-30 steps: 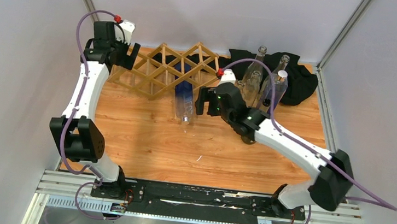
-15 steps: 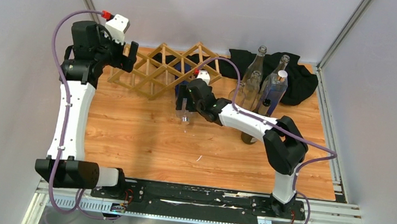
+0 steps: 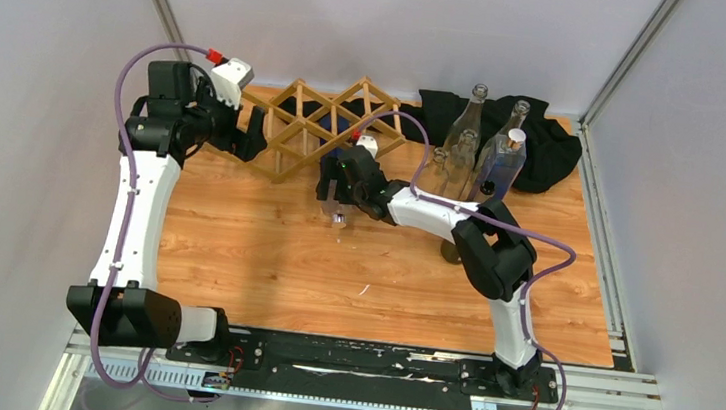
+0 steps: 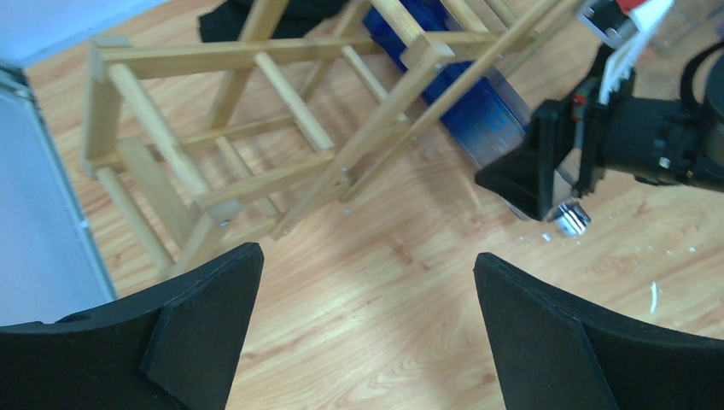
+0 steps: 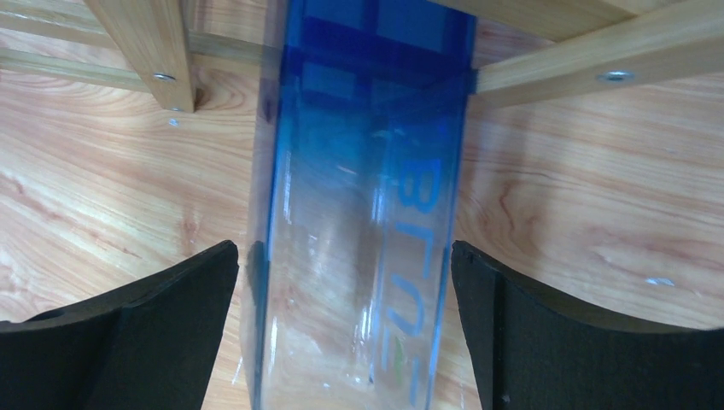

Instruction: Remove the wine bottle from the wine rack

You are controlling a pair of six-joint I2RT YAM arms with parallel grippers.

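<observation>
The light wooden lattice wine rack (image 3: 308, 127) stands at the back left of the table and also shows in the left wrist view (image 4: 282, 128). A blue and clear wine bottle (image 3: 338, 178) lies in one of its openings, with the capped neck (image 3: 339, 219) pointing toward the near edge. My right gripper (image 3: 332, 194) is open and straddles the bottle's body. In the right wrist view the bottle (image 5: 359, 213) fills the gap between the fingers (image 5: 154, 333) of the gripper (image 5: 344, 248). My left gripper (image 3: 252, 142) is open and empty at the rack's left end, over bare wood (image 4: 367, 282).
Several glass bottles (image 3: 484, 156) stand at the back right in front of a black cloth (image 3: 551, 143). Enclosure walls close in on the left, right and back. Rack slats (image 5: 589, 73) cross just beyond the right fingers.
My right arm has swung left from beside the standing bottles and lowered its open gripper over the lying bottle. My left gripper has moved right and toward the near edge, closer to the rack's left end.
</observation>
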